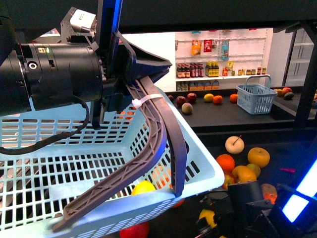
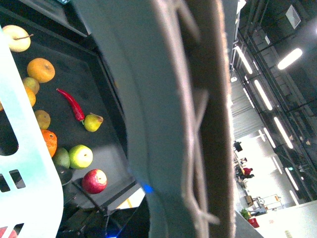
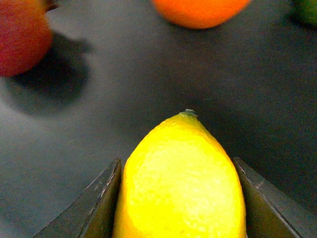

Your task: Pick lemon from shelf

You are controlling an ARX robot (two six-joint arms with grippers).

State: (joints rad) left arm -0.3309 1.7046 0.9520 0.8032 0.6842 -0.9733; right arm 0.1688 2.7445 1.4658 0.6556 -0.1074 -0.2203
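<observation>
Right gripper (image 3: 177, 166): jaws narrowed onto the lemon (image 3: 181, 193), one finger against each flank, its stem end poking past the tips. The lemon is low over the bare black tray floor of the shelf (image 3: 89, 124); lifted or resting, cannot tell. An orange (image 3: 198, 9) and a red fruit (image 3: 20, 39) lie ahead, well apart. Judgement: grip the smooth rind firmly and lift straight up, no dragging. Left gripper (image 1: 143, 74) carries the blue basket (image 1: 198, 163) by its handle; clamp unreadable.
</observation>
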